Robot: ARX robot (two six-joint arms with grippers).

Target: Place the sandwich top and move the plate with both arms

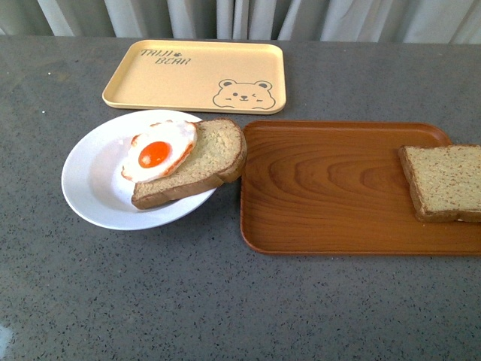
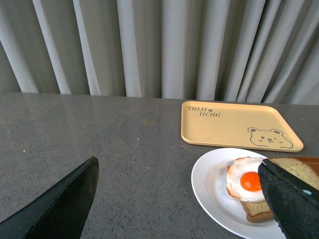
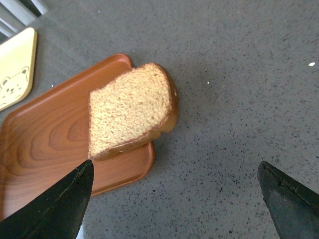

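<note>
The white plate sits left of centre on the grey table, holding a brown bread slice with a fried egg on it. The sandwich top lies on the right end of the brown wood-grain tray. No arm shows in the front view. My left gripper is open, hovering above the table beside the plate. Open too, my right gripper hangs over bare table just past the sandwich top, which overhangs the tray's corner.
A cream tray with a bear drawing lies at the back of the table, behind the plate. Grey curtains hang along the far edge. The brown tray's left edge almost touches the plate.
</note>
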